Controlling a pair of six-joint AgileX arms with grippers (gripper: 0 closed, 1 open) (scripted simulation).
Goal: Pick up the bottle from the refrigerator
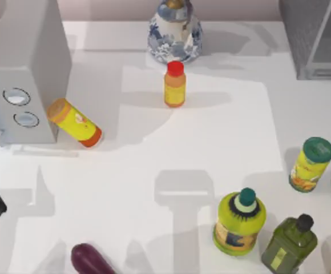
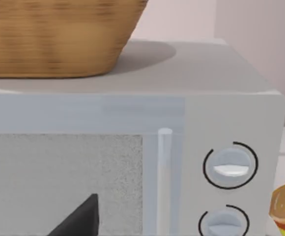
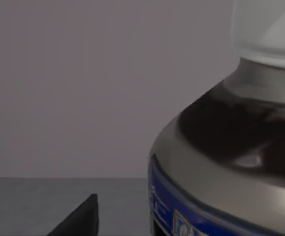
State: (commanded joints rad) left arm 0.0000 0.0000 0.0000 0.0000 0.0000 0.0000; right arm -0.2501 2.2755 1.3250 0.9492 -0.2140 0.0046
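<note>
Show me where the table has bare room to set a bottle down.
Widest bare patch: table middle, between the lying yellow can, red-capped bottle and teal-capped jug. Also bare beside the vase, toward the wire basket. The right front corner is crowded with bottles.

A: What carries everything here?

B: A white surface fills most of the top view, crossed by soft grey shadows. A paler lit patch runs through the middle of the frame.

A: And behind it?

B: A pale pinkish wall runs along the upper edge of the frame. In the left wrist view the same pale wall sits at the upper right.

A: The right wrist view?

B: A plain grey wall above a darker grey floor at the lower left.
</note>
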